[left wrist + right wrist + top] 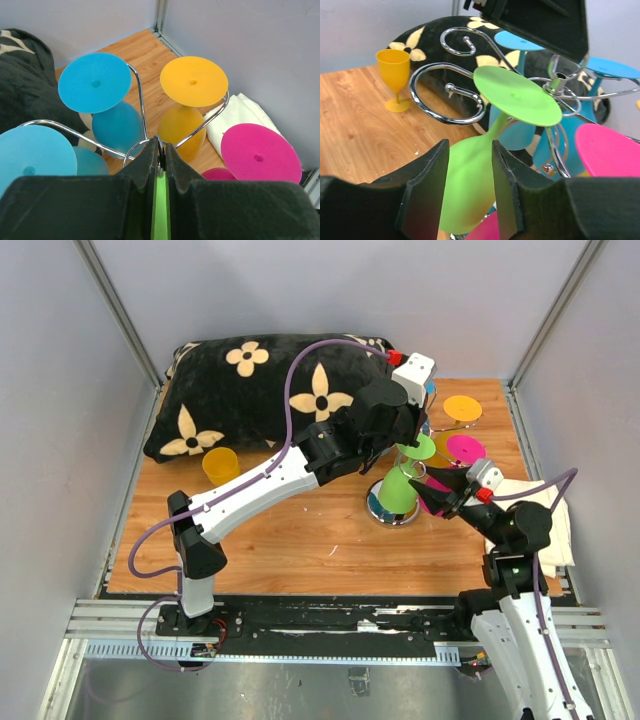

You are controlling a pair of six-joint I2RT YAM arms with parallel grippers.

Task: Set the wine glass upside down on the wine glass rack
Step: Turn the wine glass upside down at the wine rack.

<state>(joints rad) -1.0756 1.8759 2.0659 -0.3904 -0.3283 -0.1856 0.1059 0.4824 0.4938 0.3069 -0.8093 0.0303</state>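
The left end effector (160, 146) is pinching the metal loop at the top of the rack's centre post, with the jaws all but closed on it. The green glass is hanging upside down and tilted, its foot up among the curled arms of the rack (445, 85). The right end effector (469, 150) is standing partly open and gripping nothing, with the bowl showing between its fingers. A blue glass (95, 82), an orange glass (193, 80) and a pink glass (260, 152) are hanging inverted on other arms. The rack is standing right of the worktop's (300, 530) middle. A yellow glass (220, 465) is standing upright toward the left edge, beside a pillow (260, 380) lying along the far edge.
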